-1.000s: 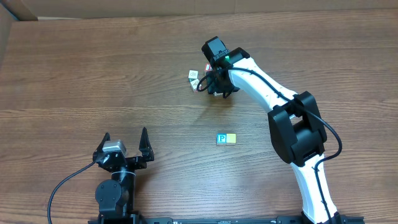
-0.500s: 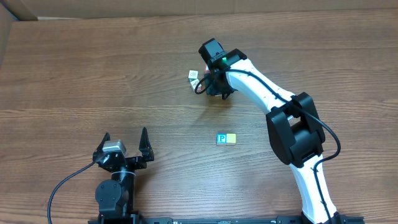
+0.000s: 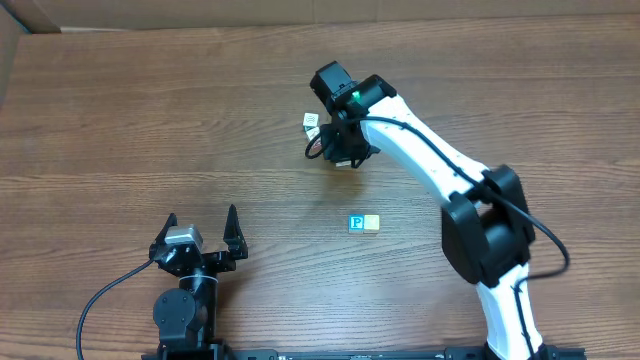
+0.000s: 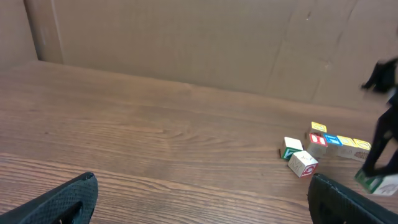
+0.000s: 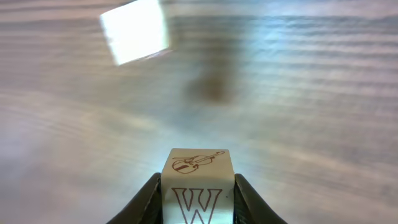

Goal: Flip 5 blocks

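Note:
My right gripper [image 5: 197,198] is shut on a pale block [image 5: 198,167] with a brown "W" and a violin drawing, held just above the table. In the overhead view this gripper [image 3: 338,152] hangs at the back centre, next to a small pale block [image 3: 311,122]. A blue "P" block [image 3: 356,223] and a yellow-faced block [image 3: 372,223] lie side by side mid-table. The left wrist view shows a cluster of blocks [image 4: 303,163] far right. My left gripper [image 3: 200,228] is open and empty near the front left.
A blurred pale block [image 5: 135,30] lies on the wood ahead of the right gripper. Cardboard walls [image 4: 186,43] stand behind the table. The right arm [image 3: 440,160] stretches across the right half of the table.
My right gripper has shut on the "W" block and shifted slightly left with it. The left arm has not moved.

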{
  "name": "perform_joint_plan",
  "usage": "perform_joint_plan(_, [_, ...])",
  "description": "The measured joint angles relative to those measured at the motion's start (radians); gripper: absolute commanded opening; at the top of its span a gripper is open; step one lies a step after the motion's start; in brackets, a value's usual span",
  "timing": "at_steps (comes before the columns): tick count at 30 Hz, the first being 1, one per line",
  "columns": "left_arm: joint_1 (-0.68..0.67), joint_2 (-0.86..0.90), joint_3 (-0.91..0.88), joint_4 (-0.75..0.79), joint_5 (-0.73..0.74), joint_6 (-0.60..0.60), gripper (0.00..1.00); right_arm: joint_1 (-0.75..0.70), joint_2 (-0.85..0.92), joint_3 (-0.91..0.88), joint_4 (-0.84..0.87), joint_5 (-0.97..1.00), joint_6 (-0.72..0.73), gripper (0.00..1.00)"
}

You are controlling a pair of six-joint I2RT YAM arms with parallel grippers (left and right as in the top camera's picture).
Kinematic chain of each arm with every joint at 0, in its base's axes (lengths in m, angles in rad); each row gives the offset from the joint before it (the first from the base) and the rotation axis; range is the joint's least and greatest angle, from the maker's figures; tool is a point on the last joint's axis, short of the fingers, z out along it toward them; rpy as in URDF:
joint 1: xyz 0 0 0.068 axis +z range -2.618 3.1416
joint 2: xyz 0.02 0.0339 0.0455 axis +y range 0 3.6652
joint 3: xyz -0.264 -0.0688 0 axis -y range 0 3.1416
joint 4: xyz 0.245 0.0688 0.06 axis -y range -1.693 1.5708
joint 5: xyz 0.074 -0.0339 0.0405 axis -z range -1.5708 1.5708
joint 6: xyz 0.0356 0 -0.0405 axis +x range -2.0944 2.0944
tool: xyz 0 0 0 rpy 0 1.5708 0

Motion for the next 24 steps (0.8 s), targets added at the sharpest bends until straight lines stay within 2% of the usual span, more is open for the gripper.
perform_joint_plan(6, [0.0, 0.0, 0.0, 0.0, 0.0, 0.0, 1.0, 0.053, -0.082, 0.012, -0.113, -0.049, 0.093, 0.21])
perform_joint_plan(11, [0.0, 0.0, 0.0, 0.0, 0.0, 0.0, 1.0, 0.087, -0.083, -0.042, -0.114, -0.055, 0.159, 0.21])
perform_joint_plan(19, [0.0, 0.0, 0.0, 0.0, 0.0, 0.0, 1.0, 0.179, -0.082, -0.251, 0.043, -0.027, 0.28, 0.21])
perform_joint_plan(24, [0.0, 0.0, 0.0, 0.0, 0.0, 0.0, 1.0, 0.216, -0.082, -0.314, 0.098, 0.013, 0.324, 0.22])
